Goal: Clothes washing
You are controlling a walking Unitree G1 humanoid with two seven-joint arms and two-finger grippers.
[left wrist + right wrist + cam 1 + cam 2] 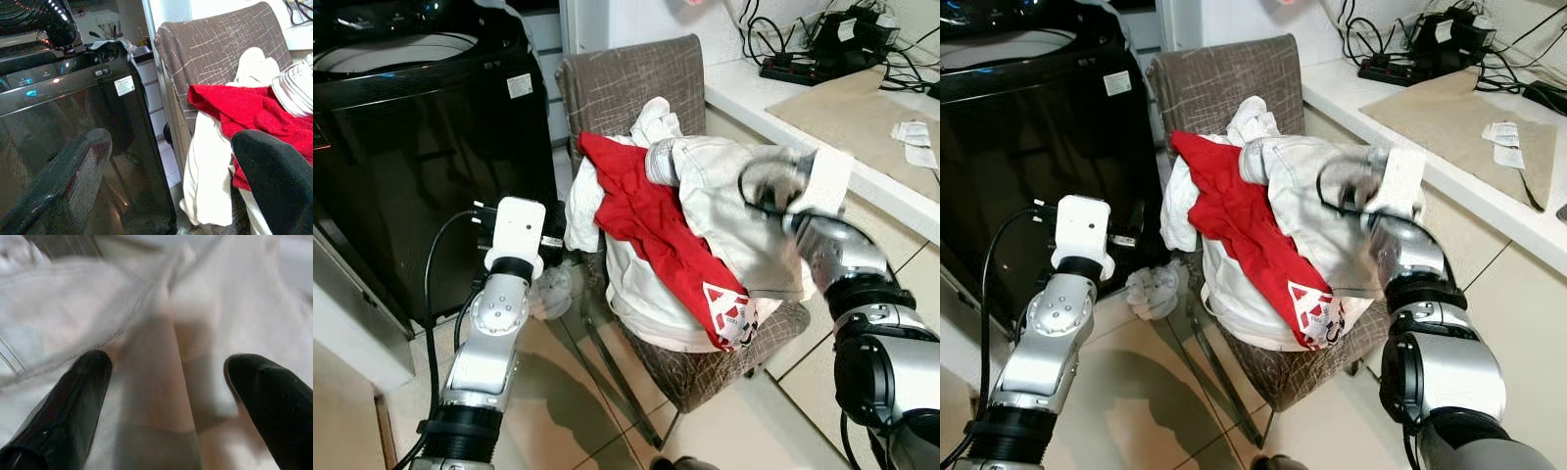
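Observation:
A heap of clothes lies on the brown chair (636,83). A red garment (651,225) drapes across a white jacket (724,196) and other pale cloth. My right gripper (171,362) is open and pressed down onto the white jacket at the heap's right side, a fold of cloth lying between its spread fingers (83,382); it is blurred in the eye views. My left gripper (173,139) is open and holds nothing, low between the black washing machine (421,147) and the chair. The machine's lid is up, showing the drum rim (396,49).
A small crumpled pale cloth (551,292) lies on the tiled floor by the chair's left leg. To the right runs a white counter (773,103) with a beige mat (842,108), a power strip (793,69) and cables. A black cable trails from my left wrist.

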